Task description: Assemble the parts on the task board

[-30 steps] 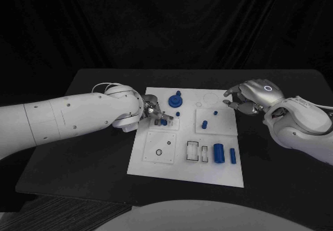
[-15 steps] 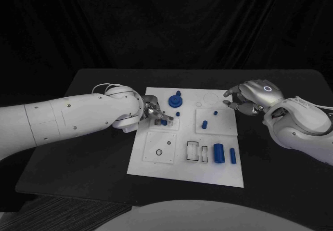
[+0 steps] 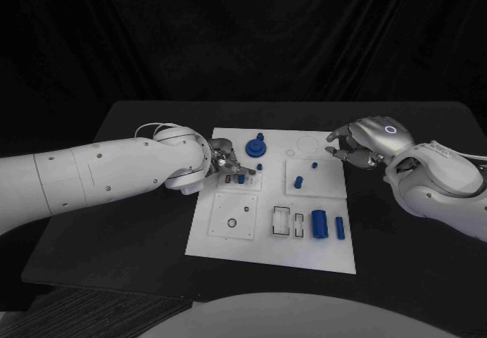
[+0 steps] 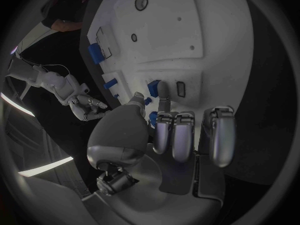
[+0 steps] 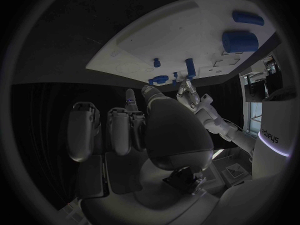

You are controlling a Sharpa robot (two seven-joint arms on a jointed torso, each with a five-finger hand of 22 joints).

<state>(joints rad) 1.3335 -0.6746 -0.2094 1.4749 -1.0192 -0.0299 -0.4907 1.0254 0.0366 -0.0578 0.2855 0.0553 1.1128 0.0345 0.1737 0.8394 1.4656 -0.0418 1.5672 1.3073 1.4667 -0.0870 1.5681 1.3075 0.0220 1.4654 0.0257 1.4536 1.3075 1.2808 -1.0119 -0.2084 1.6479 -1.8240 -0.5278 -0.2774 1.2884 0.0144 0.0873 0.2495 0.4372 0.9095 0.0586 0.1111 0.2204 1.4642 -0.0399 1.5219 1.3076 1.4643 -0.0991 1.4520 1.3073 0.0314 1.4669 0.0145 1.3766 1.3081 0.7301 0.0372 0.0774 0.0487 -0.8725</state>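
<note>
Nothing's really moved since a second ago, both hands parked in the same spots. Left hand (image 3: pixel 222 165) sits over the task board (image 3: pixel 269 246), fingertips above a small blue part (image 3: pixel 239 179) in its recess; it's not actually gripping it. Right hand (image 3: pixel 357 146) hovers at the board's far right corner, fingers curled, holding nothing.

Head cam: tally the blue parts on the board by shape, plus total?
round disc: 1
lying cylinders: 2
small pieces: 5, the last at the fingers of the left robot hand and partly hidden
Total: 8 blue parts
</note>
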